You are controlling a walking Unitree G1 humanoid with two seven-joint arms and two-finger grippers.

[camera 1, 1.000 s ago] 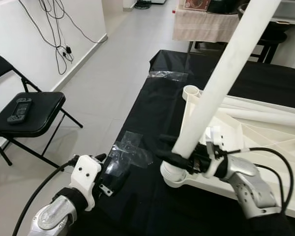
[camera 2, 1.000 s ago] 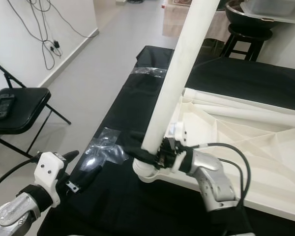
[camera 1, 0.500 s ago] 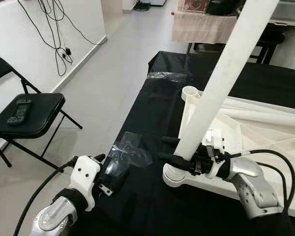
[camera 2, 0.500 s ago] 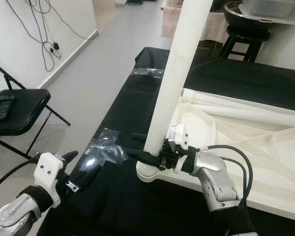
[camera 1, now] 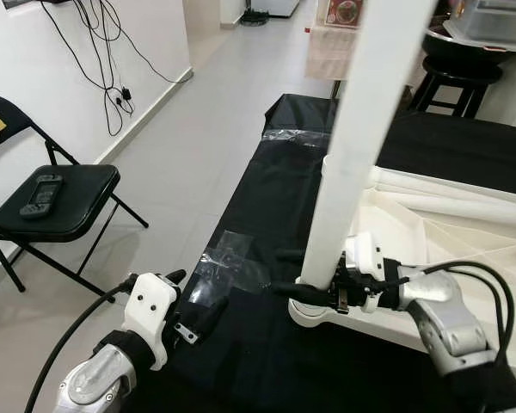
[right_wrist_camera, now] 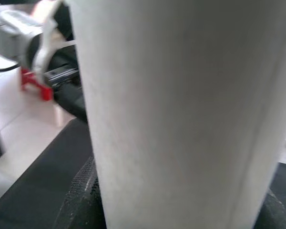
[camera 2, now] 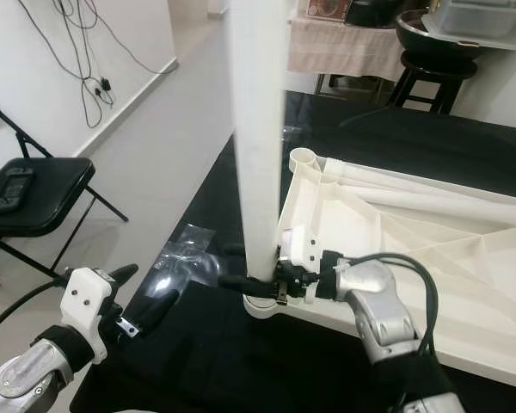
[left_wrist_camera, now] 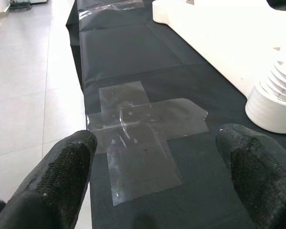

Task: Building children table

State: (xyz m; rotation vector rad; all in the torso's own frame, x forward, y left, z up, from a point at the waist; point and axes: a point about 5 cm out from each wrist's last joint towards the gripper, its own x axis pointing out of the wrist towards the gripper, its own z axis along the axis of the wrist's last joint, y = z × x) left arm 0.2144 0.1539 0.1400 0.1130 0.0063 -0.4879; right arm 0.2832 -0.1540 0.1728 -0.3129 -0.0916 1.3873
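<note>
A long white table leg (camera 1: 361, 146) stands nearly upright, its ribbed foot in the round corner socket (camera 2: 265, 305) of the upturned white table top (camera 1: 447, 249). The top lies on a black-covered table. My right gripper (camera 2: 254, 267) is shut on the leg just above the socket, and the leg (right_wrist_camera: 181, 109) is pressed close between its fingers. Left of the socket, my left gripper (camera 1: 193, 297) hangs open over a patch of clear tape (left_wrist_camera: 143, 138), holding nothing. Its fingers (left_wrist_camera: 62, 176) stand wide apart.
Two more white legs (camera 2: 413, 185) lie along the top's far side by another corner socket (camera 2: 303, 157). A black folding chair (camera 1: 69, 206) with a game controller (camera 1: 36, 194) stands on the floor to the left. A black stool (camera 1: 451, 73) and a cloth-covered table (camera 1: 331, 52) stand behind.
The leg has swung from leaning far to the right to nearly upright in the socket, my right gripper turning with it. The camera has shifted a little. My left arm has stayed put.
</note>
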